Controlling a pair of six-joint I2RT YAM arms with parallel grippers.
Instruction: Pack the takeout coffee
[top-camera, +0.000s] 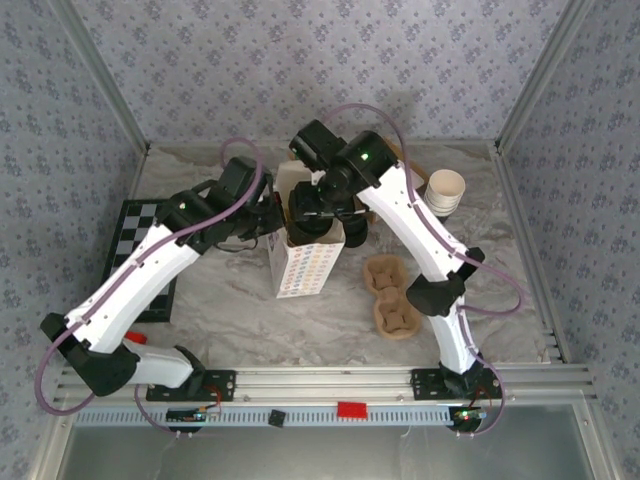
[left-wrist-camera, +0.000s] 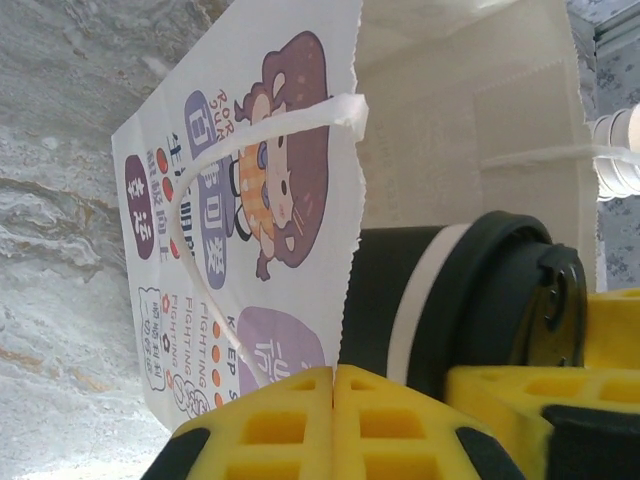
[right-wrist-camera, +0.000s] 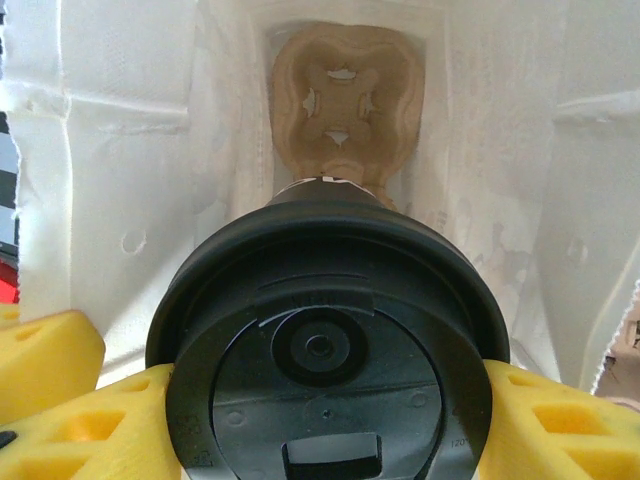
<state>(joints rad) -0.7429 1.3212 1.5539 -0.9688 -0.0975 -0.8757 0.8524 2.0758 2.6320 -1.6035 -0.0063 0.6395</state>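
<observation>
Right tool (right-wrist-camera: 320, 400) grasps black lidded cup (right-wrist-camera: 325, 300) at lid rim, stiffest spot; walls crushable. Left tool (left-wrist-camera: 335, 395) clenched, probably on 9 o'clock rim of flimsy white printed paper bag (left-wrist-camera: 240, 200).

Paper takeout bag (top-camera: 303, 268), white with cartoon-girl print and purple and orange lettering, standing open at mid-table, a brown pulp cup carrier (right-wrist-camera: 343, 100) flat on its floor; black coffee cup (right-wrist-camera: 325, 370), black-lidded, upright in the bag's mouth above the carrier.
</observation>
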